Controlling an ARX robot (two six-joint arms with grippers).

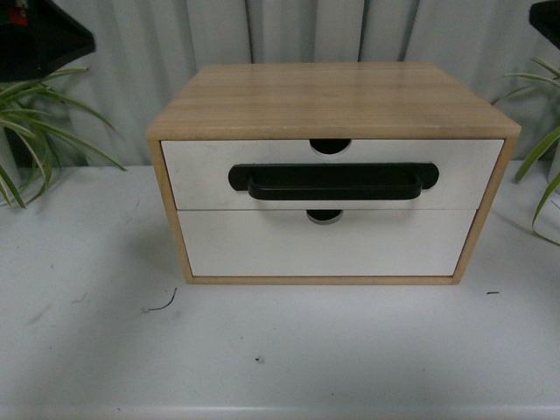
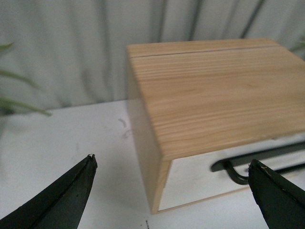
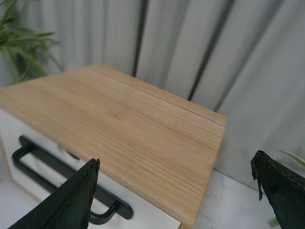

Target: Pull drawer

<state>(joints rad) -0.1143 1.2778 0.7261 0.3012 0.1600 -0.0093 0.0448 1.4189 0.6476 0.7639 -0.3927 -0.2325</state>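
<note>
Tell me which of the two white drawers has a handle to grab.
The upper drawer: a long black bar handle runs across its front. The lower drawer is plain white, with only a half-round notch at its top edge.

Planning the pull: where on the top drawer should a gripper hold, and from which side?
The black bar handle, mid-length, from the front, jaws above and below. The bar runs horizontally and stands off the drawer front, leaving a gap behind.
</note>
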